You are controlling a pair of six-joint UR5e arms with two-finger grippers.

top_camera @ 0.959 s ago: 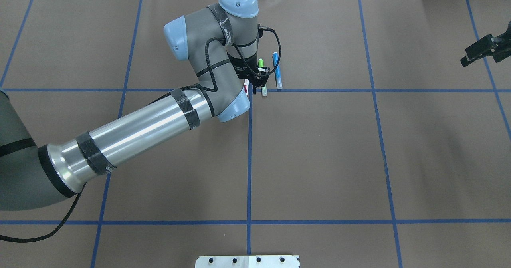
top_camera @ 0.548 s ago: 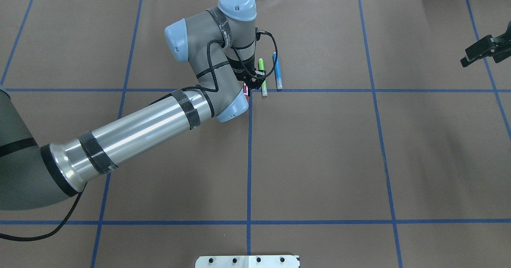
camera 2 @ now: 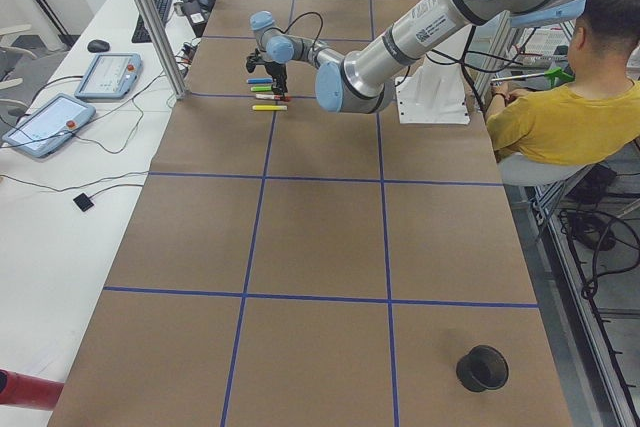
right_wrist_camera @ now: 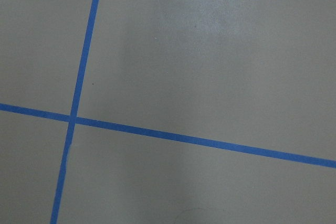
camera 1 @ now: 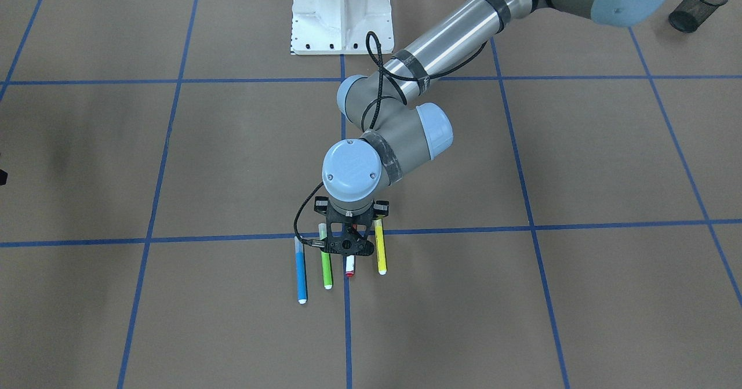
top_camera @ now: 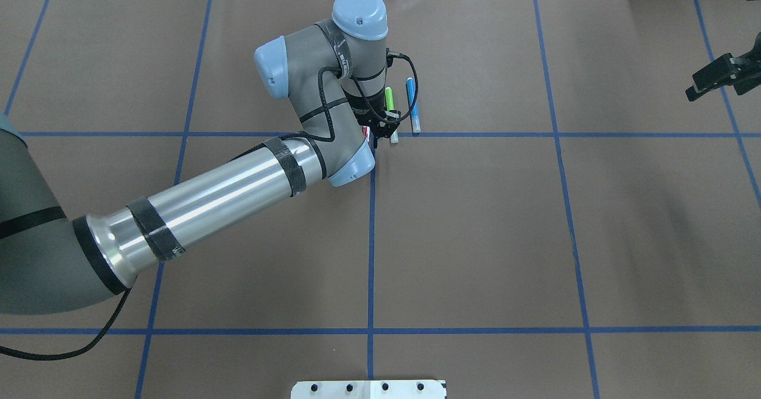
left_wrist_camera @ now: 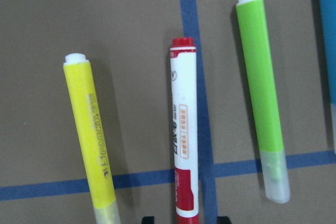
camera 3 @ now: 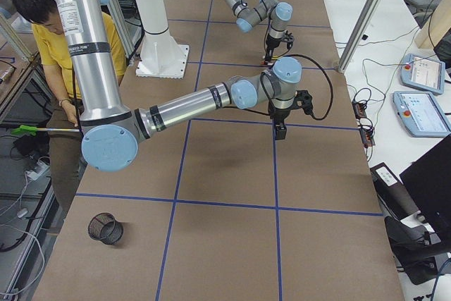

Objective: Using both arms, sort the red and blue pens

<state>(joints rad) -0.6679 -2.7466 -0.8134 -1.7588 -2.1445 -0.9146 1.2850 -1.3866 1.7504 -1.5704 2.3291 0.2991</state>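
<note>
Several pens lie side by side near the table's centre line. The red pen (left_wrist_camera: 184, 145), white-barrelled with a red cap, lies between the fingertips of my left gripper (left_wrist_camera: 186, 219), which is open and straddles it without touching. It also shows as the red pen (camera 1: 349, 268) under my left gripper (camera 1: 348, 245). The blue pen (camera 1: 301, 273) lies two places away, apart from the gripper, and is the blue pen (top_camera: 412, 106) overhead. My right gripper (top_camera: 710, 81) hangs far off at the table's right edge over bare paper; I cannot tell how its jaws stand.
A lime-green marker (left_wrist_camera: 262, 108) and a yellow marker (left_wrist_camera: 92, 140) flank the red pen. A black mesh cup (camera 1: 698, 6) stands near the robot's left side. The white pedestal (camera 1: 342, 12) is at the base. A seated person (camera 2: 560, 107) is beside the table.
The left arm's wrist and elbow have shifted slightly to the right over the pens. The pens lie where they were, and the right gripper has not moved.
</note>
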